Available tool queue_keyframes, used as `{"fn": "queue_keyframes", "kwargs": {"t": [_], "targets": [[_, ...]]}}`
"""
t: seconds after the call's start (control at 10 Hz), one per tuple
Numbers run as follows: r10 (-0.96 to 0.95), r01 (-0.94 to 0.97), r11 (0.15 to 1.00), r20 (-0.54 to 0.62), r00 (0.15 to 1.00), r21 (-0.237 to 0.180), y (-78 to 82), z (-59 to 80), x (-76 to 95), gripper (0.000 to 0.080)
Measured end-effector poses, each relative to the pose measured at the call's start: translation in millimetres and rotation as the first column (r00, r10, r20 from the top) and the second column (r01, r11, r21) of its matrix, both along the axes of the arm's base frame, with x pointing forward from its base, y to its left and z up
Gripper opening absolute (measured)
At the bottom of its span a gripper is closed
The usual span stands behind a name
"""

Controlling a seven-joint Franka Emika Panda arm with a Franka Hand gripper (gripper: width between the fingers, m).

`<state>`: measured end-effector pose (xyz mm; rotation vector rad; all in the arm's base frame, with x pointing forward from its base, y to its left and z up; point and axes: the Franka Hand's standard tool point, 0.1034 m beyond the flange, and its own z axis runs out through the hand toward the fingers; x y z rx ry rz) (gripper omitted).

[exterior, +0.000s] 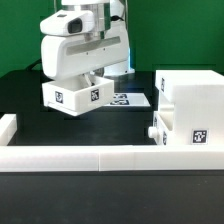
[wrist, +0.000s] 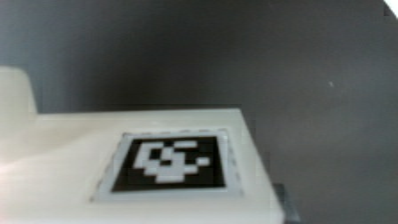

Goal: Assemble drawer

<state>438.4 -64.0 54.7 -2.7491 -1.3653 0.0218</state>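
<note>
Fingers hidden; wrist view shows tray (wrist: pixel 125 150) tag (wrist: pixel 171 160).

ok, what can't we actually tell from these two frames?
- Gripper: exterior view, the wrist housing and the tray beneath it hide the fingertips; open or shut cannot be told.
- Wrist view: blurred; only a white tray surface with one tag shows, no fingers in frame.
- Marker board: exterior view, mostly hidden behind the tray and the casing.
</note>
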Motion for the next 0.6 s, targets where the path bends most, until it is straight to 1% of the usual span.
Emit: {"fn": "queue_keyframes", "kwargs": {"t": [0.1,0.2,0.3,0.4,0.5,0.6], "targets": [[0.145,-0.145,0.989,0.006,0.989,0.005,-6.2,-2.5,3.6,0.0042],[0.234,-0.234,0.972,0.011,0.972,0.004,-8.2,-1.7,13.8,0.0042],[0.305,-0.305,0.952,0.017,0.952,-0.001,-7.4,-0.4,25.1,0.0042],[0.403,-0.403,0.915,0.016,0.915,-0.011,-5.9,0.5,34.3,0.0042],[0.463,-0.463,0.886,0.017,0.886,-0.018,-5.0,1.2,39.6,0.0042],[0.475,-0.475,0.88,0.015,0.88,-0.016,-6.9,-0.4,37.0,0.0042]]}}
